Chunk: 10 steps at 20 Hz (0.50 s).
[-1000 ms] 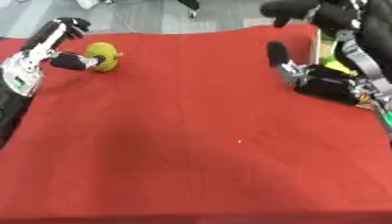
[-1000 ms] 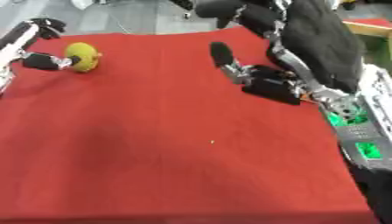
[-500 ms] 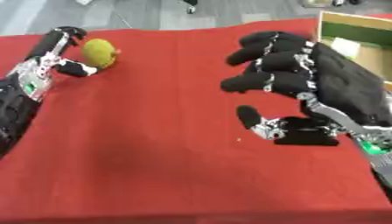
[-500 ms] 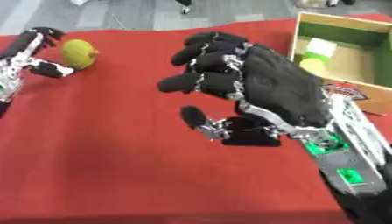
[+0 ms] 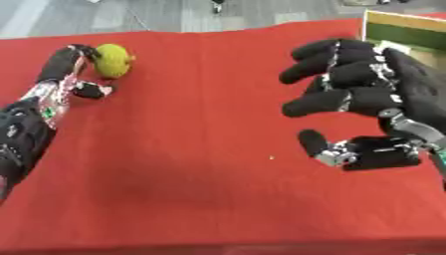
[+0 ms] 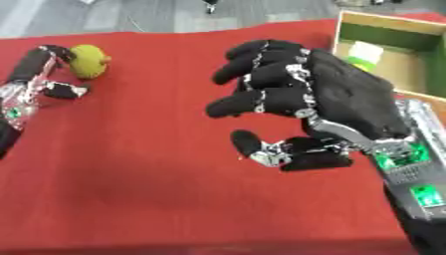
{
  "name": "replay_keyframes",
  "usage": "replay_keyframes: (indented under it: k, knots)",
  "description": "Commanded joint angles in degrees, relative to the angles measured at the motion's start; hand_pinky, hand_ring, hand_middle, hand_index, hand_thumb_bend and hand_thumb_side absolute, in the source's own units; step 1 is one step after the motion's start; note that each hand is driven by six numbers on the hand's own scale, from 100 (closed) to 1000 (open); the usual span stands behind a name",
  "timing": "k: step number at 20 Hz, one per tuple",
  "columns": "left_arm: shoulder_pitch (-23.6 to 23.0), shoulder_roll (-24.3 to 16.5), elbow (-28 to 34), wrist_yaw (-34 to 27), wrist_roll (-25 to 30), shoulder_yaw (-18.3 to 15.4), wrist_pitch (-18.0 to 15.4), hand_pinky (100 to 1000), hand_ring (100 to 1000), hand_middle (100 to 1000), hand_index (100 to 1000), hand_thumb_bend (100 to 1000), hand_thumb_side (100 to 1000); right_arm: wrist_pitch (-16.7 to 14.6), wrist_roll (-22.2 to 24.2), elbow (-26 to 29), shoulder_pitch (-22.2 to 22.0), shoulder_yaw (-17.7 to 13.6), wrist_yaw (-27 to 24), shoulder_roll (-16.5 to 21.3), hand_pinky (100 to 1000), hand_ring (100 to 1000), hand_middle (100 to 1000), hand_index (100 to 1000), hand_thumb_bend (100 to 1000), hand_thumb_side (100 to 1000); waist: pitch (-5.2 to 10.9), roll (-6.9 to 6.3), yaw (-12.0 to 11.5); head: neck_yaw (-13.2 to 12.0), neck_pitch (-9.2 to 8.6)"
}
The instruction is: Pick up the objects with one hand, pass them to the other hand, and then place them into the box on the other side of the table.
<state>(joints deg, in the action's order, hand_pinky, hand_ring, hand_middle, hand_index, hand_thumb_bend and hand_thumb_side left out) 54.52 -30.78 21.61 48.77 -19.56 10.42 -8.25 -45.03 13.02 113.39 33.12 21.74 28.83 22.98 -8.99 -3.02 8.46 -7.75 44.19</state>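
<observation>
A yellow-green fruit (image 5: 113, 59) lies at the far left of the red tabletop (image 5: 191, 159). My left hand (image 5: 59, 74) is on its left side, with bent fingers up against it and the thumb (image 5: 89, 90) spread below; the fruit is not enclosed. My right hand (image 6: 348, 99) hangs high and close to the camera on the right. Its fingers are loosely bent over a separate thumb (image 6: 253, 145) and it holds nothing. The cardboard box (image 6: 396, 39) with a green inner wall stands at the far right corner, behind the right hand.
Inside the box lies a green and white object (image 6: 365, 52). Grey floor lies beyond the table's far edge. A tiny white speck (image 5: 271, 158) lies on the cloth near the middle.
My right hand has come away from the box, leftward and nearer the camera. The camera view is almost unchanged. The left hand stays beside the fruit.
</observation>
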Motion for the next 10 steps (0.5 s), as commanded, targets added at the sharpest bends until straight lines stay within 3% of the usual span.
replay_keyframes:
  k: [1, 4, 10]
  knots:
    - [0.76, -0.94, -0.06, 3.07, -2.96, -1.24, 0.56, 638, 495, 475, 629, 510, 105, -2.63, 1.41, 1.20, 0.15, -2.00, -1.98, 1.01, 836, 766, 499, 799, 100, 100, -0.10, -0.20, -0.01, -0.13, -0.63]
    - [0.69, -0.78, 1.20, 5.88, -5.77, -3.62, 0.95, 605, 452, 417, 544, 482, 100, -3.34, 2.26, 1.20, -0.06, -2.58, -2.94, 1.17, 836, 766, 499, 799, 100, 100, -0.07, -0.17, -0.20, -0.10, -0.58]
    - [0.29, -0.23, 2.23, 11.49, -11.38, -7.77, 0.27, 564, 407, 344, 434, 304, 100, -3.38, 3.14, 1.20, -0.27, -3.01, -3.81, 1.33, 836, 766, 499, 799, 100, 100, -0.04, 0.01, -0.57, -0.05, -0.50]
